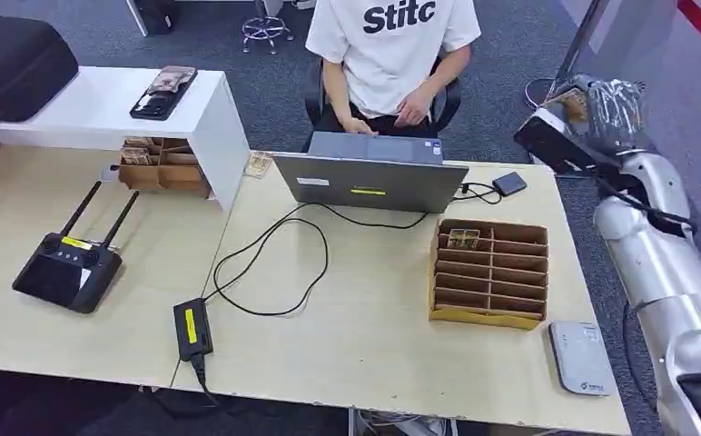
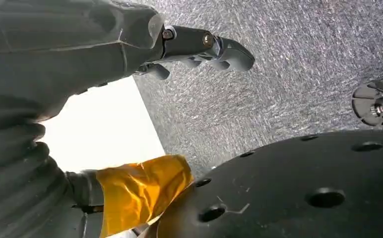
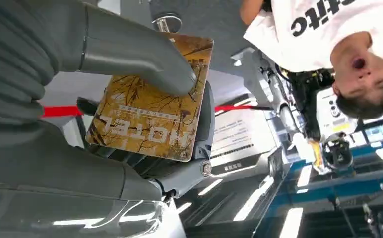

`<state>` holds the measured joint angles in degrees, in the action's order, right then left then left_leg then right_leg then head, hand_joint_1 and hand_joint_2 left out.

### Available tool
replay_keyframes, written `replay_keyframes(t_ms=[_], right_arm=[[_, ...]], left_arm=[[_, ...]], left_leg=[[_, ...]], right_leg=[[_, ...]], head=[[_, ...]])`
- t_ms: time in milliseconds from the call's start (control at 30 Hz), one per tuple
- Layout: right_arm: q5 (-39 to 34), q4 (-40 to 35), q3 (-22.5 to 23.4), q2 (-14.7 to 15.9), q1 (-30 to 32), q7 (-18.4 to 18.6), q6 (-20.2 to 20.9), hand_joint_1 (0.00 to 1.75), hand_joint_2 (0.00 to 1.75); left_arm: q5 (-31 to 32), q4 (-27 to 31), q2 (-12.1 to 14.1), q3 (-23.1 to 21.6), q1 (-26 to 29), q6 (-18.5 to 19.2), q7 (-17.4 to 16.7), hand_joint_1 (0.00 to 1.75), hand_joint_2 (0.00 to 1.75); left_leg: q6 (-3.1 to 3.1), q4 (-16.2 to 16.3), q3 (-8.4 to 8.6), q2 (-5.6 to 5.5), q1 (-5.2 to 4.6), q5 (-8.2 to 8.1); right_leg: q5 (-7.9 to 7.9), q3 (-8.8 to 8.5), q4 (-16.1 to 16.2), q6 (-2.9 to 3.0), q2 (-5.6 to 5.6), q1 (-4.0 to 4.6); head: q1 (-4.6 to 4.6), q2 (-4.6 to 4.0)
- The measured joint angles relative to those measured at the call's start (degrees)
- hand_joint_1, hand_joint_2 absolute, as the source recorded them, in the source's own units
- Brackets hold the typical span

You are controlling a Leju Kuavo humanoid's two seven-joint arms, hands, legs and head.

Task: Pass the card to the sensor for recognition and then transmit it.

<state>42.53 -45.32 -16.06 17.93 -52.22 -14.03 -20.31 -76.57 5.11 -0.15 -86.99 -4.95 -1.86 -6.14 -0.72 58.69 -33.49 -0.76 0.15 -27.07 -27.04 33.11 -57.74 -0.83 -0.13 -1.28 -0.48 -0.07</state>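
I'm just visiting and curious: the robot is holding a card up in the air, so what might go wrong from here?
1. The right hand holds the card only under its thumb, high beside the table; it could slip and fall to the floor.
2. The reader lies at the table's corner, beside the box; coming down, the arm might nudge either.

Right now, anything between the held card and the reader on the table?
Nothing visible. The right hand holds the card raised off the table's far right; the white card reader lies bare at the near right corner, beside the slotted card box.
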Motion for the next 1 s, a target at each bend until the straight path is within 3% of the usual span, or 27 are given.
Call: replay_keyframes(t_ms=[233, 400, 700, 1000], right_arm=[[-5.6, -11.7, 11.3, 5.6, 17.7, -4.4, -1.8, 1.75, 1.75], [-9.0, -19.9, 21.4, 7.2, 30.8, -6.8, -2.0, 1.75, 1.75], [-11.3, -31.7, 36.7, 5.9, 49.5, -9.1, 0.7, 1.75, 1.75], [-8.9, -35.1, 46.2, 0.0, 57.5, -11.5, 8.5, 1.75, 1.75]], left_arm=[[-1.9, 0.0, -0.4, 0.0, 0.5, -0.9, 0.3, 0.0, 1.75], [-3.1, 0.0, -0.7, 0.0, 0.9, -1.6, 0.9, 0.0, 1.75], [-4.5, 0.0, -2.1, 0.0, 2.0, -2.1, 1.7, 0.0, 1.75], [-5.0, 0.0, -2.6, 0.0, 2.2, -2.8, 2.2, 0.0, 1.75]], left_leg=[[0.16, 0.0, -0.1, -0.12, -0.02, -0.14], [0.19, 0.0, -0.14, -0.21, -0.02, -0.18], [0.22, 0.0, -0.18, -0.2, -0.03, -0.23], [0.17, 0.0, -0.12, -0.08, -0.02, -0.27]], right_leg=[[-0.08, -0.01, 0.1, -0.13, -0.14, -0.05], [-0.13, -0.01, 0.1, -0.16, -0.26, -0.04], [-0.25, 0.03, 0.1, -0.1, -0.28, -0.04], [-0.25, 0.03, 0.1, -0.09, -0.2, -0.01]], head=[[0.0, 0.0], [0.0, -0.02], [0.0, 0.0], [0.0, -0.02]])
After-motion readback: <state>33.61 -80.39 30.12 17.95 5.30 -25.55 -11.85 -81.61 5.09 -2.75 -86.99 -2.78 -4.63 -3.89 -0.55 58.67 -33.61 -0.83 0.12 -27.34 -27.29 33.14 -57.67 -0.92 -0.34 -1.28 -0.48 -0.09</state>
